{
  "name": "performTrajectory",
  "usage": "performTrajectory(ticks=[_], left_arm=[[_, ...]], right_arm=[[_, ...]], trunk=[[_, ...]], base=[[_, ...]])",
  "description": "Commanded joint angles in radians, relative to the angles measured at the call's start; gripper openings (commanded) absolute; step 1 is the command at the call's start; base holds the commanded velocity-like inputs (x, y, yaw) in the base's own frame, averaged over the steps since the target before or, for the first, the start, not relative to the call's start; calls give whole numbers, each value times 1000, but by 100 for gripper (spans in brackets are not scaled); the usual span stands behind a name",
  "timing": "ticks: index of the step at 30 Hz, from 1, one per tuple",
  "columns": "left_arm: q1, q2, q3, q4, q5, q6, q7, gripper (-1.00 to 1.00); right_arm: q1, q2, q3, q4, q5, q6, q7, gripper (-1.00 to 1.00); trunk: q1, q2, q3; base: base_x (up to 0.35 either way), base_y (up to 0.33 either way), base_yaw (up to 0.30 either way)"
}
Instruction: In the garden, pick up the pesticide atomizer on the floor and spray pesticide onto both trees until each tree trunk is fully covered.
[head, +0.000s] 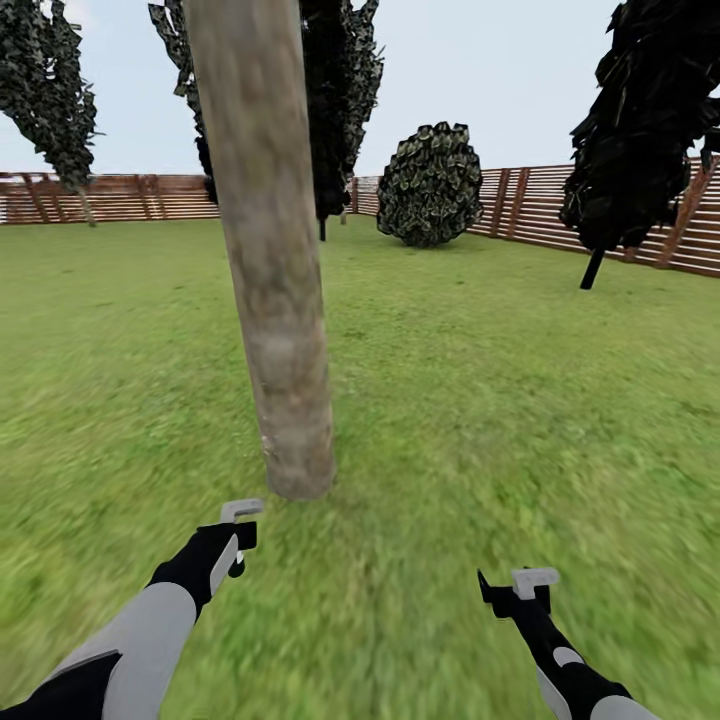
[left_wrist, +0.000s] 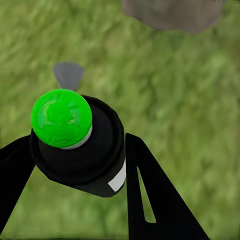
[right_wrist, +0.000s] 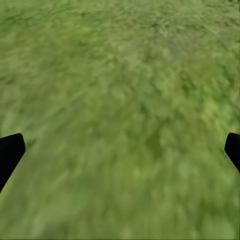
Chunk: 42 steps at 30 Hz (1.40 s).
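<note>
Atomizer (left_wrist: 80, 150) sits clamped in the left gripper (head: 236, 545), trunk (head: 270, 270) rising just ahead and slightly to its right, far nearer this arm than the right gripper (head: 515, 590), fingers apart, empty.

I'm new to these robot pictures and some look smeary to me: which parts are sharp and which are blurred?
Head view: the tree trunk and fence look fairly crisp, while the near grass is smeared. Left wrist view: the pesticide atomizer, held in the left gripper, is sharp; the grass behind is soft. Right wrist view: the grass is blurred throughout, and the right gripper stands open.
</note>
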<state>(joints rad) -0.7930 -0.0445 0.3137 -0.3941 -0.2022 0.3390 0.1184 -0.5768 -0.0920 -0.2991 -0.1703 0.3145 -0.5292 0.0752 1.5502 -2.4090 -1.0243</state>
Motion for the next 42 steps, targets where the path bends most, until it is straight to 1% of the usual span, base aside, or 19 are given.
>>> performTrajectory(ticks=[1,5,13,20,21,22,23,25,27,28,30,31,33,35,36,37,39,41,42], left_arm=[[0,0,0,0,0,0,0,-100],[0,0,1,0,0,0,0,-100],[0,1,1,0,0,0,0,-100],[0,-3,-3,-1,1,-2,-8,-100],[0,-10,-4,-1,1,-2,-11,-100],[-1,-36,-5,-2,-1,-2,-12,-100],[-4,-54,-6,-4,-2,-1,-11,-100],[-12,-74,-7,-5,-3,6,-12,-100],[-20,-89,-12,-10,-5,12,-13,-100],[-23,-90,-17,-14,-6,13,-12,-100],[-31,-83,-24,-16,-8,16,-11,-100],[-36,-73,-27,-17,-10,23,-11,-100],[-40,-10,-28,-36,-6,63,-13,-100],[-41,23,-27,-55,-4,87,-14,-100],[-41,28,-28,-64,-4,93,-13,-100],[-41,25,-28,-72,-4,98,-13,-100],[-42,11,-28,-76,-3,101,-13,-100],[-44,-25,-29,-79,-5,117,-11,-100],[-51,-59,-30,-90,-6,137,-9,-100]], right_arm=[[0,0,0,0,0,0,0,100],[0,0,0,0,0,0,0,100],[0,-2,0,0,1,0,4,100],[0,-2,0,-2,0,0,1,100],[0,-2,0,-2,0,-1,0,100],[0,-2,0,-2,0,-1,0,100],[0,-2,0,-2,0,-1,0,100],[0,-3,0,-2,0,-1,0,100],[0,-3,0,-1,0,-1,0,100],[0,-4,0,-1,0,0,0,100],[0,-6,0,-1,0,0,0,100],[0,-7,-1,-2,0,-1,0,100],[0,-7,-1,-2,0,-1,0,100],[0,-9,-1,-2,0,-1,0,100],[0,-9,-2,-2,0,-1,0,100],[0,-9,-2,-3,0,-1,0,100],[0,-9,-2,-3,0,-1,0,100],[0,-9,-2,-3,0,-1,0,100],[0,-9,-2,-3,0,-1,-1,100]], trunk=[[0,0,0],[0,0,0],[0,0,0],[0,0,0],[0,0,0],[0,0,0],[0,0,0],[0,0,0],[0,0,0],[0,0,0],[0,0,0],[0,0,0],[0,0,0],[0,0,0],[0,0,0],[0,0,0],[0,0,0],[0,0,0],[0,0,0]], base=[[96,-273,275],[106,-273,132],[136,-269,8],[49,-64,0],[4,-5,0],[2,-2,0],[1,-1,0],[0,0,0],[0,0,0],[0,0,0],[0,0,0],[0,0,0],[0,0,0],[0,0,0],[0,0,-7],[0,0,-116],[0,0,-222],[0,0,-271],[0,0,-140]])
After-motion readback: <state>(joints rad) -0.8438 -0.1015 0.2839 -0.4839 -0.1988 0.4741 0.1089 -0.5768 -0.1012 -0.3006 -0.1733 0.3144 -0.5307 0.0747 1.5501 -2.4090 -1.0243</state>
